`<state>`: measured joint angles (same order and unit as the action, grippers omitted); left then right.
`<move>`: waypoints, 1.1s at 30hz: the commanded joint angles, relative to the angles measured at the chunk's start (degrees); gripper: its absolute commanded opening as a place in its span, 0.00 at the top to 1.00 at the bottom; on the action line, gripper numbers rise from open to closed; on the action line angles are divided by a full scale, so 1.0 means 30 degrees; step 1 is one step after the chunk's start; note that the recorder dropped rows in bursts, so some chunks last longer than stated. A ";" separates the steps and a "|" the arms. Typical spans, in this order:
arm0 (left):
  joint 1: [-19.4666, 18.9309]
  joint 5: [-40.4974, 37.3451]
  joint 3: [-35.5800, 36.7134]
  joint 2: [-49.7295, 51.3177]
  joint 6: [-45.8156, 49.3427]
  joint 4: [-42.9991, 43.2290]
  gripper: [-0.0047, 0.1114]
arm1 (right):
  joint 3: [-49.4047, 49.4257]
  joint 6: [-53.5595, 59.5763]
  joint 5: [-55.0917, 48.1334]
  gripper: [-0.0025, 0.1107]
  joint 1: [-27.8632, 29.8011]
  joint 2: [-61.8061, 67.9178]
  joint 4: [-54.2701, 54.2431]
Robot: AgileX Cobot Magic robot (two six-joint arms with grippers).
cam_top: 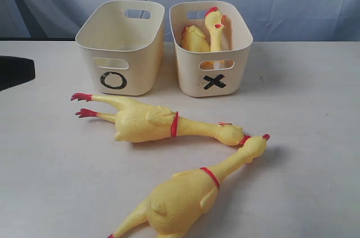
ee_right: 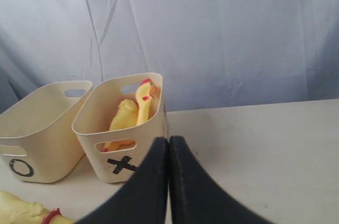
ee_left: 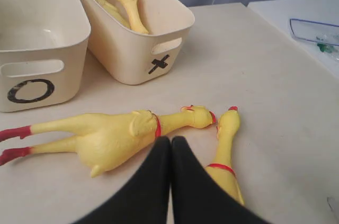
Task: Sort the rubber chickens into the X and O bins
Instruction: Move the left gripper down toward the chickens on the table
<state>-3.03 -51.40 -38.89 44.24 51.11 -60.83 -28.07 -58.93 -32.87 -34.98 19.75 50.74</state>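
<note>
Two rubber chickens (cam_top: pixel 146 122) on table (cam_top: pixel 315 108), two in X bin (cam_top: pixel 236 77). Left claw (ee_left: pixel 170 142) and right claw (ee_right: pixel 168 142) pinched tight, empty.

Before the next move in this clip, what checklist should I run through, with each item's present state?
1. Left end effector empty: ok, shut on nothing.
2. Right end effector empty: ok, shut.
3. Cream plastic O-marked bin upright: ok.
4. Cream plastic X-marked bin holds two small yellow rubber chickens: ok.
5. Two large yellow rubber chickens sorted: not ok, lying on white table.
</note>
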 commanded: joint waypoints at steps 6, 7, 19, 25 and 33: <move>0.1317 0.1507 -0.1865 0.3279 -0.0518 0.1113 0.96 | 0.0031 0.0151 -0.0606 0.98 0.0015 -0.0108 -0.0030; 0.1835 0.2001 -0.2147 0.3778 -0.1025 0.1491 0.96 | 0.0031 0.0151 -0.0606 0.98 0.0015 -0.0108 -0.0030; 0.9449 0.5425 -0.3514 0.7869 -0.5043 0.4956 0.96 | 0.0031 0.0151 -0.1439 0.98 0.0015 -0.0108 -0.1155; 1.3176 0.7112 -0.4012 0.9564 -0.5043 0.6131 0.96 | 0.0031 0.0151 -0.1439 0.98 0.0015 -0.0108 -0.1578; 1.6619 0.8456 -0.5201 1.2621 -0.5043 0.7889 0.94 | 0.0031 0.0097 -0.1439 0.98 0.0015 -0.0108 -0.1568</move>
<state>44.05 -27.82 -53.27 78.89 36.29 -39.17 -28.07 -58.82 -37.21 -34.98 19.75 45.89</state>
